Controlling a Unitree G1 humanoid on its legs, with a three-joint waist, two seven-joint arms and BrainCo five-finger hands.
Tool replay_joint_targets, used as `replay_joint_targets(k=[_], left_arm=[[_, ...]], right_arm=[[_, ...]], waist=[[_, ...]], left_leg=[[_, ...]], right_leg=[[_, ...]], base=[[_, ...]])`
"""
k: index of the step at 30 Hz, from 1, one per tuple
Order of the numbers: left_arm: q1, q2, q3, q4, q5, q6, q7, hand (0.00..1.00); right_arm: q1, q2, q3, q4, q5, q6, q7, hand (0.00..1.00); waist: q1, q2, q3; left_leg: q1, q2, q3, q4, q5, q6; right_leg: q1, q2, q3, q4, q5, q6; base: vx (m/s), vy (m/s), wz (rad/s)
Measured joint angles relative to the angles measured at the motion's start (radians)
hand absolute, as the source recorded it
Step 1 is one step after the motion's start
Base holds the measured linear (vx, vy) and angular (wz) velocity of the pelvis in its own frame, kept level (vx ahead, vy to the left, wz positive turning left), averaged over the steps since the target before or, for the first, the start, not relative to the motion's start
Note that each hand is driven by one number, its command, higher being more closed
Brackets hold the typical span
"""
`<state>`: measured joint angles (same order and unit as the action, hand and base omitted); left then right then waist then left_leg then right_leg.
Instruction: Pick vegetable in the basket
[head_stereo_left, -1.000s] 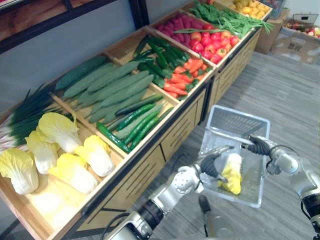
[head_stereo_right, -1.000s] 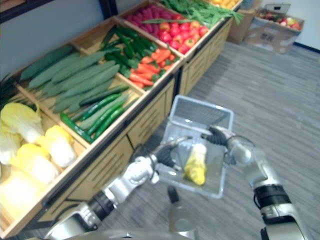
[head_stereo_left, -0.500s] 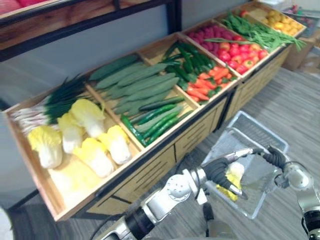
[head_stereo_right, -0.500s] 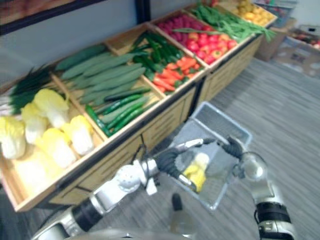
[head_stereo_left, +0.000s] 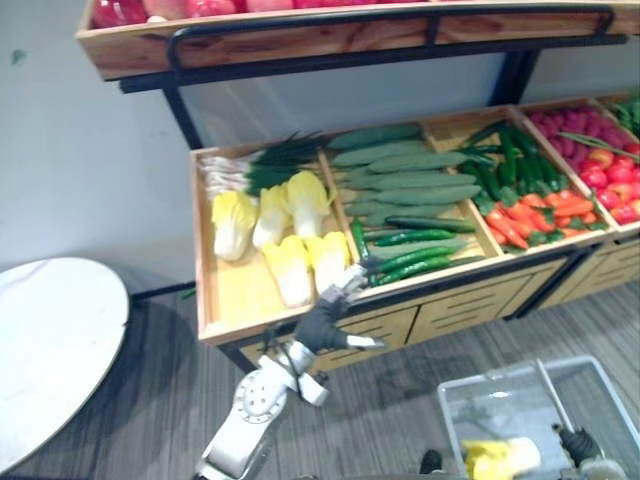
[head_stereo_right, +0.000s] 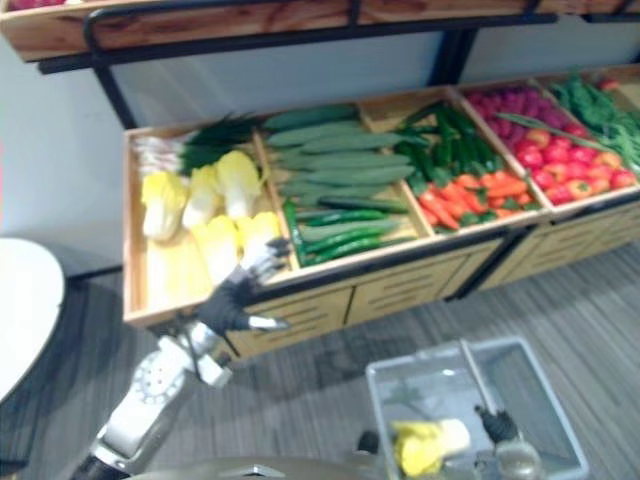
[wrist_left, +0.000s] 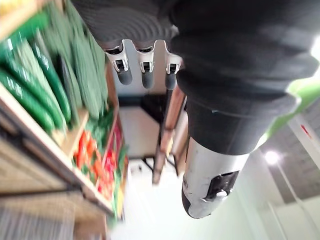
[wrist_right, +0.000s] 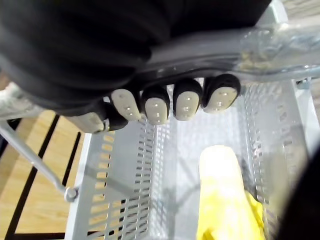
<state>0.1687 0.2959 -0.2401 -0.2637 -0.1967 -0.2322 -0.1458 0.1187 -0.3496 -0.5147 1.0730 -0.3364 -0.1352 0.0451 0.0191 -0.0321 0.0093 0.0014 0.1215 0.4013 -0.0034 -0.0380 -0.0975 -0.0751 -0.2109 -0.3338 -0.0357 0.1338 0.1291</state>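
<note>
Silver-grey and stretched forward, the robot's left arm holds its left hand (head_stereo_left: 322, 322) up in front of the wooden produce stand (head_stereo_left: 450, 305). The fingers are spread and straight and hold nothing, and their tips reach just short of the stand's front lip by the cabbages. The right hand (wrist_right: 155, 106) is low at the robot's right, its fingers curled round the basket handle (wrist_right: 225, 50).

Below it hangs 1 grey mesh basket (head_stereo_left: 500, 383) with 1 yellow-and-white cabbage (head_stereo_left: 497, 459) lying in its bottom, its leafy end to the left.

Behind the stand is a pale wall (head_stereo_left: 90, 170), and underfoot a grey wood-grain floor (head_stereo_left: 400, 400). An upper shelf (head_stereo_left: 300, 40) on a black frame carries red produce. 1 round white table (head_stereo_left: 50, 340) stands well to the left.

The stand's leftmost bin holds spring onions (head_stereo_left: 260, 165) and, as far as I can tell, 5 loose cabbages (head_stereo_left: 288, 270). The next bin holds long green cucumbers (head_stereo_left: 400, 180), too overlapped to count. Past it are dark green vegetables with orange carrots (head_stereo_left: 535, 212), then red fruit (head_stereo_left: 600, 170).
</note>
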Motion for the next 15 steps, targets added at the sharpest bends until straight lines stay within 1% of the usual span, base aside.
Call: replay_joint_targets(k=[1,2,3,4,5,6,7,8,9,10,11,12,13,14,15], left_arm=[[0.004,-0.019,0.033,0.001,0.023,-0.001,0.013,0.00],[0.015,-0.056,0.104,0.008,0.056,-0.004,0.038,0.00],[0.022,-0.092,0.174,0.031,0.083,-0.010,0.074,0.00],[0.021,-0.107,0.209,0.050,0.095,-0.012,0.092,0.00],[0.021,-0.125,0.276,0.109,0.113,-0.016,0.124,0.00],[0.020,-0.130,0.306,0.146,0.133,-0.016,0.144,0.00],[0.019,-0.136,0.354,0.222,0.191,-0.016,0.189,0.00],[0.020,-0.138,0.395,0.294,0.275,-0.012,0.238,0.00],[0.020,-0.138,0.415,0.335,0.319,-0.007,0.262,0.00],[0.019,-0.139,0.455,0.416,0.373,-0.004,0.291,0.00],[0.016,-0.149,0.503,0.500,0.404,0.005,0.313,0.00],[0.013,-0.159,0.536,0.547,0.410,0.010,0.326,0.00],[0.008,-0.180,0.595,0.607,0.411,0.022,0.345,0.00],[0.006,-0.200,0.667,0.687,0.377,0.045,0.385,0.00],[0.006,-0.213,0.723,0.748,0.352,0.055,0.410,0.00]], right_arm=[[0.005,0.007,-0.011,0.010,0.008,0.002,-0.004,1.00],[0.011,0.021,-0.023,0.027,0.026,0.004,-0.013,1.00],[0.020,0.032,-0.028,0.039,0.037,0.004,-0.017,1.00],[0.023,0.039,-0.027,0.040,0.043,0.004,-0.019,1.00],[0.025,0.051,-0.024,0.041,0.057,0.004,-0.019,1.00],[0.026,0.057,-0.018,0.041,0.064,0.004,-0.019,1.00],[0.030,0.067,-0.014,0.042,0.074,0.004,-0.018,1.00],[0.033,0.079,-0.005,0.042,0.080,0.003,-0.020,1.00],[0.033,0.086,0.002,0.042,0.082,0.001,-0.022,1.00],[0.034,0.100,0.014,0.042,0.087,0.000,-0.025,1.00],[0.040,0.116,0.018,0.042,0.100,-0.001,-0.029,1.00],[0.042,0.124,0.021,0.041,0.101,-0.002,-0.033,1.00],[0.042,0.138,0.023,0.041,0.102,-0.002,-0.039,1.00],[0.051,0.156,0.024,0.041,0.102,-0.002,-0.045,1.00],[0.058,0.168,0.028,0.041,0.102,-0.002,-0.050,1.00]], waist=[[0.002,0.001,-0.001],[0.000,0.003,-0.003],[-0.003,-0.001,-0.005],[-0.002,0.003,-0.007],[-0.002,0.001,-0.008],[-0.003,0.000,-0.007],[-0.007,-0.003,-0.010],[-0.012,-0.008,-0.013],[-0.013,-0.010,-0.014],[-0.016,-0.015,-0.018],[-0.016,-0.018,-0.020],[-0.017,-0.020,-0.021],[-0.018,-0.020,-0.021],[-0.018,-0.023,-0.025],[-0.018,-0.023,-0.029]], left_leg=[[0.002,-0.003,-0.010,-0.010,0.010,0.001],[0.002,-0.005,-0.036,-0.024,0.027,0.007],[-0.001,-0.005,-0.054,-0.031,0.039,0.012],[-0.002,-0.005,-0.060,-0.031,0.041,0.012],[-0.002,-0.006,-0.065,-0.032,0.044,0.011],[-0.001,-0.006,-0.071,-0.032,0.045,0.011],[-0.002,-0.006,-0.083,-0.035,0.049,0.011],[-0.001,-0.008,-0.089,-0.049,0.055,0.007],[-0.001,-0.009,-0.094,-0.055,0.060,0.005],[-0.001,-0.011,-0.101,-0.069,0.070,0.005],[0.000,-0.012,-0.104,-0.078,0.075,0.005],[0.002,-0.012,-0.106,-0.084,0.077,0.006],[0.004,-0.012,-0.110,-0.084,0.078,0.005],[0.008,-0.012,-0.110,-0.086,0.078,0.005],[0.012,-0.011,-0.110,-0.090,0.079,0.004]], right_leg=[[0.002,0.000,-0.013,0.000,-0.002,-0.002],[0.010,0.000,-0.039,0.000,-0.005,-0.005],[0.014,0.001,-0.055,0.000,-0.006,-0.007],[0.016,0.002,-0.062,-0.001,-0.007,-0.009],[0.021,0.005,-0.068,-0.002,-0.009,-0.010],[0.026,0.005,-0.073,-0.005,-0.009,-0.011],[0.031,0.005,-0.084,-0.007,-0.011,-0.013],[0.032,0.006,-0.092,-0.009,-0.013,-0.014],[0.032,0.006,-0.096,-0.010,-0.014,-0.015],[0.033,0.007,-0.102,-0.017,-0.019,-0.022],[0.034,0.008,-0.105,-0.021,-0.019,-0.022],[0.036,0.009,-0.108,-0.023,-0.019,-0.022],[0.043,0.010,-0.112,-0.027,-0.019,-0.022],[0.049,0.012,-0.114,-0.034,-0.018,-0.022],[0.052,0.014,-0.114,-0.036,-0.018,-0.022]], base=[[0.03,-0.015,0.55],[0.05,-0.018,0.51],[0.06,-0.018,0.46],[0.02,-0.011,0.28],[0.00,-0.003,0.15],[-0.02,-0.003,0.20],[-0.02,-0.008,0.22],[-0.02,-0.006,0.23],[-0.03,-0.005,0.18],[-0.02,-0.002,0.14],[-0.02,-0.002,0.11],[-0.01,-0.002,0.09],[0.01,-0.004,0.08],[0.02,-0.005,0.06],[0.03,-0.008,0.01]])
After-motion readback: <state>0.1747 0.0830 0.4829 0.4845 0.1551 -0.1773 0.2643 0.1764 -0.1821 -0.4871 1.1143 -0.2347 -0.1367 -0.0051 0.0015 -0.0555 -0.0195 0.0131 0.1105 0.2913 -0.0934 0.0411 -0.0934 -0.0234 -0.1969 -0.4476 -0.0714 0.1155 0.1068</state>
